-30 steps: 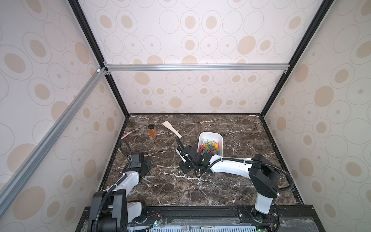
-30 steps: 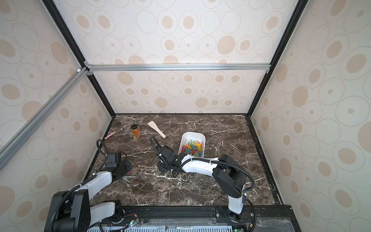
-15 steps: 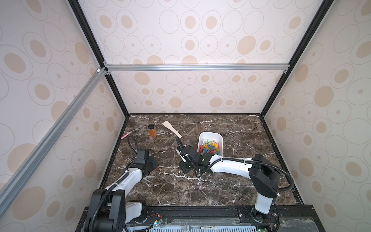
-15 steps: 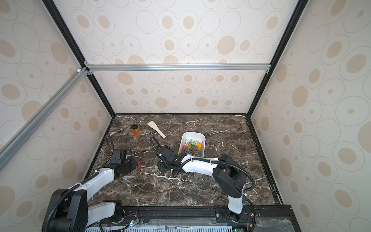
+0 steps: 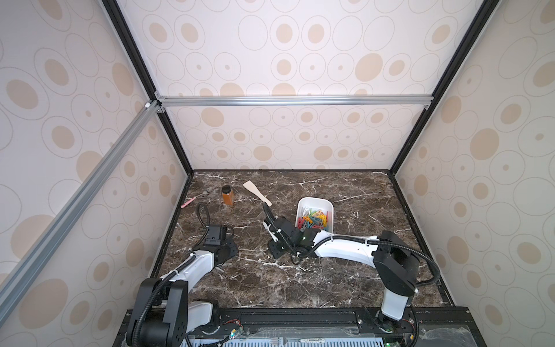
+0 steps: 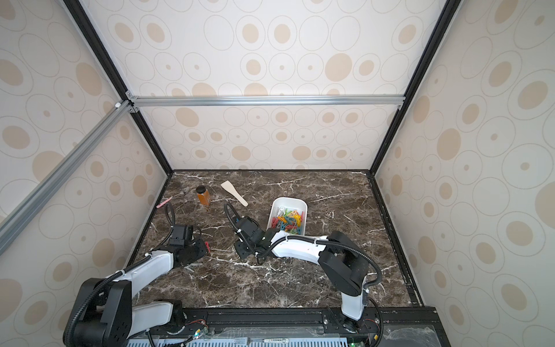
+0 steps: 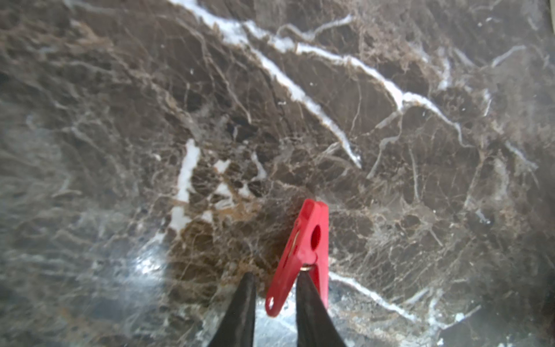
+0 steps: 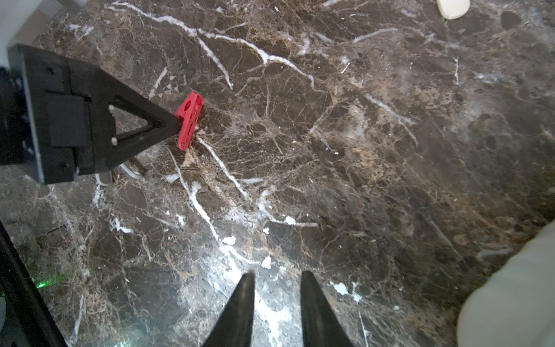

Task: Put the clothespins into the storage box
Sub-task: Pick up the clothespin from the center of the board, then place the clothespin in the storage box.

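The box [image 5: 316, 200] stands on the marble [image 5: 345, 279], open-topped; a mixed heap of pins [image 5: 313, 221] lies inside, piled toward its near end, as both top views show. Well left of the box, the left gripper [image 7: 276, 278] is low over the marble, jaws a narrow gap apart and closing about one leg of a red pin [image 7: 307, 240]. The pin's other leg lies outside a finger [image 7: 309, 309]. Its nose points down at the marble; contact cannot be told. A pale pin [image 6: 192, 266] lies loose on the marble, farther left of the box than the red pin and nearer the front edge. Just off the box's near left corner, the right gripper [image 8: 277, 276] has its jaws a narrow gap apart, nothing between them, bare marble below. Left of the box, toward the back wall, are the spatula [image 5: 256, 193], jar [image 5: 227, 195] and pink tool [image 5: 189, 202]. The spatula is nearest the box, the pink tool farthest.
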Available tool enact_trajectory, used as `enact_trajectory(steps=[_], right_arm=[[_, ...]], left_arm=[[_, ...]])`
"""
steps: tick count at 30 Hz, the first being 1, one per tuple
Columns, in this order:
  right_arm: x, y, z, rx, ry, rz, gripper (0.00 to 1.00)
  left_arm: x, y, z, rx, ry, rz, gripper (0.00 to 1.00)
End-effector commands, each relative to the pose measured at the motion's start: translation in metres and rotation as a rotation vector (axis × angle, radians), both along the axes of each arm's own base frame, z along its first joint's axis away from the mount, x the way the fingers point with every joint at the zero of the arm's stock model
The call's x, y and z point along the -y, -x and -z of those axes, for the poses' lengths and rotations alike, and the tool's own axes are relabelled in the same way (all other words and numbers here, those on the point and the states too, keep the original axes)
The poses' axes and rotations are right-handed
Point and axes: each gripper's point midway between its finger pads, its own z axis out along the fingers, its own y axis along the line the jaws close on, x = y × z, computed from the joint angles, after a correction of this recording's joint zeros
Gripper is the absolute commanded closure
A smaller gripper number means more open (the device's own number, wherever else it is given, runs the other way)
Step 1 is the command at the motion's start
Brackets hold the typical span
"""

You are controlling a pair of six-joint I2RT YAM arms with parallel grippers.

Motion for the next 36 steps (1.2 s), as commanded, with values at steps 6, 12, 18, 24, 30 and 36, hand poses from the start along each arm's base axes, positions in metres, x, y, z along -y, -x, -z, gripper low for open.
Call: enact_trajectory(steps=[6,12,18,24,30,36], right_arm=[[0.004,-0.008,-0.02,0.031,-0.021,0.033,0.71],[0.032,-0.025,-0.03,0.022,-0.052,0.115,0.71],[0.093,-0.046,-0.05,0.032,-0.085,0.27,0.71],[0.179,-0.063,-0.049,0.011,-0.062,0.495,0.71],[0.237,-0.069,-0.038,0.007,-0.003,0.637,0.7],[0.256,-0.071,-0.031,-0.002,-0.004,0.689,0.7]], left_arm=[[-0.001,-0.008,0.0,-0.015,-0.048,0.058,0.97],[0.025,-0.03,-0.045,0.062,-0.021,0.116,1.0],[0.142,-0.062,-0.102,0.195,0.127,0.286,1.0],[0.277,-0.085,-0.133,0.294,0.247,0.504,1.0],[0.353,-0.096,-0.111,0.274,0.233,0.655,1.0],[0.365,-0.11,-0.099,0.28,0.193,0.683,0.99]])
